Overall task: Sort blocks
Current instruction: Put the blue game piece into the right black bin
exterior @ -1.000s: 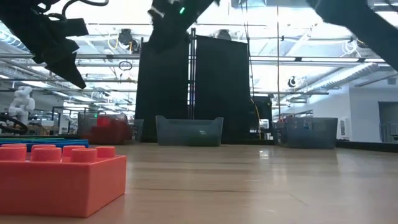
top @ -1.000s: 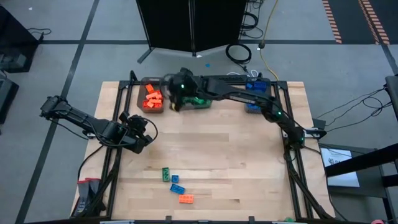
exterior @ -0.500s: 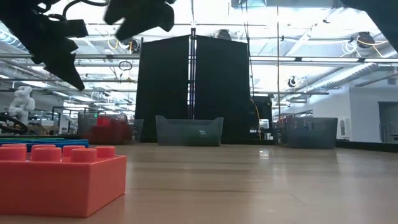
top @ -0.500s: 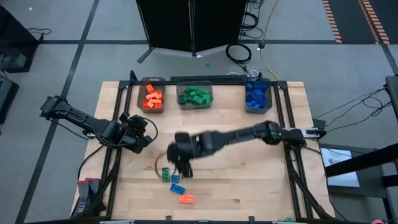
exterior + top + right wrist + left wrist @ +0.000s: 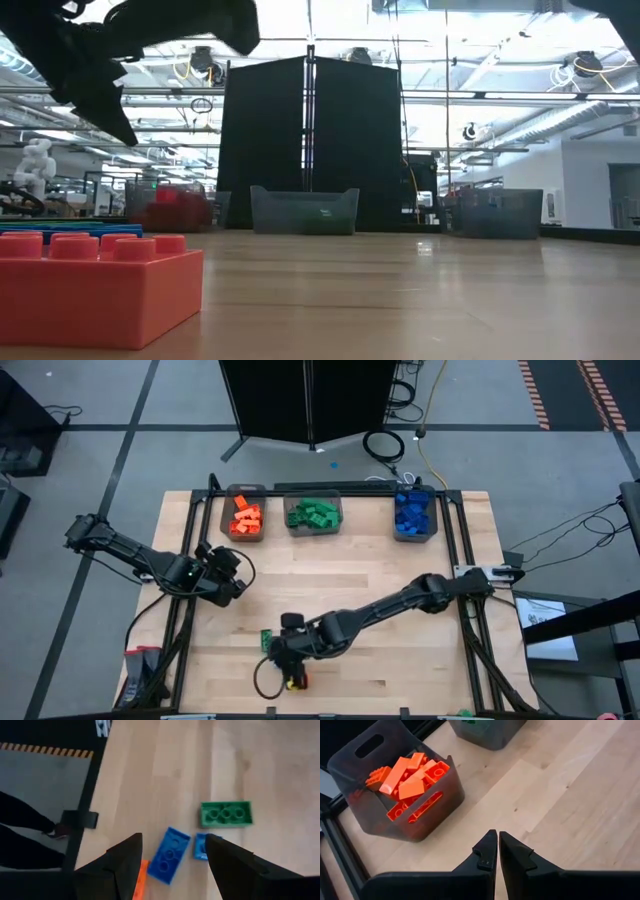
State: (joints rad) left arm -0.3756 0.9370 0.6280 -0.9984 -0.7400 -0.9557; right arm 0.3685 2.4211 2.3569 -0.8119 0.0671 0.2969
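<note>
The wooden bench (image 5: 400, 660) carries three bins along its far edge. The right tool (image 5: 172, 857), fingers spread and empty, hovers over loose blocks near the front edge: two blue bricks (image 5: 170, 854), a green brick (image 5: 226, 814), an orange brick (image 5: 297, 681). The left tool (image 5: 498, 845), fingers pressed together, waits near the orange-brick bin (image 5: 395, 827).

wooden table (image 5: 380, 570), three bins (image 5: 316, 517), loose blocks (image 5: 225, 814)
</note>
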